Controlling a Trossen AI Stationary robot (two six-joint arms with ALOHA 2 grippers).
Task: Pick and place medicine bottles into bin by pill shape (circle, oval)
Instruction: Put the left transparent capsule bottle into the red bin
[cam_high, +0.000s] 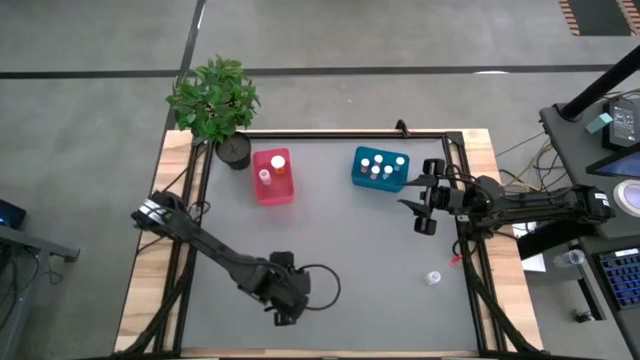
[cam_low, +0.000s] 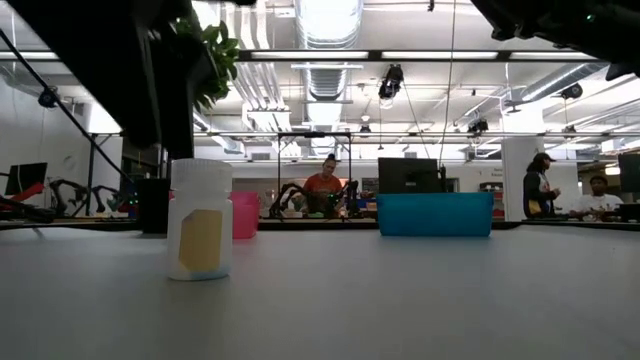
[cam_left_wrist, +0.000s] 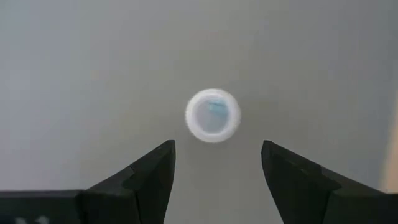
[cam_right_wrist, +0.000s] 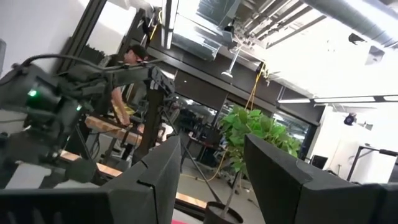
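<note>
Here my left gripper (cam_left_wrist: 217, 163), jaws wide and empty, hangs above an upright medicine bottle (cam_left_wrist: 212, 116) whose white cap sits just at twelve o'clock of my fingertips, long axis vertical, on the worktop (cam_high: 380, 260).

- Both arms (cam_high: 225, 258) dark, jointed; black cable loops off the left wrist.
- Left gripper (cam_left_wrist: 217, 163): two black wedge-shaped fingers.
- Right gripper (cam_right_wrist: 208, 165): the same black fingers.
</note>
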